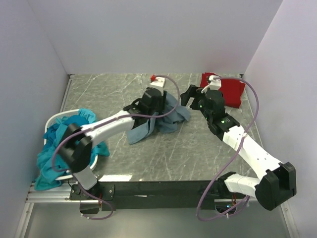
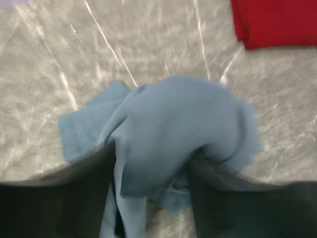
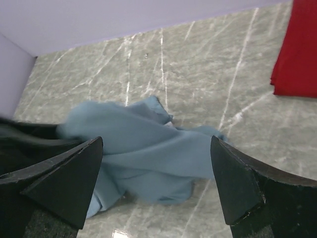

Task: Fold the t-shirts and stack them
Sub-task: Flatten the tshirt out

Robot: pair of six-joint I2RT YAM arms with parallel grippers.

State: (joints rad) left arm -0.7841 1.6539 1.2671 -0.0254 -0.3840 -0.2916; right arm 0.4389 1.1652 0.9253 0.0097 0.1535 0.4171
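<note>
Top external: left arm [image 1: 109,123] over t-shirt [image 1: 171,119]

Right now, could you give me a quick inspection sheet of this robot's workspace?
Surface: grey marbled table, no spills seen.
Job's things: blue shirt crumpled mid-table; red shirt folded, far right; teal shirts heaped in a white basket at left.
Clutter: nothing seen.
Grippers: left gripper has the blue shirt bunched between its fingers, grip unclear; right gripper open and empty beside that shirt.
Cables: purple cables loop off both arms.
Surroundings: white walls on three sides.
</note>
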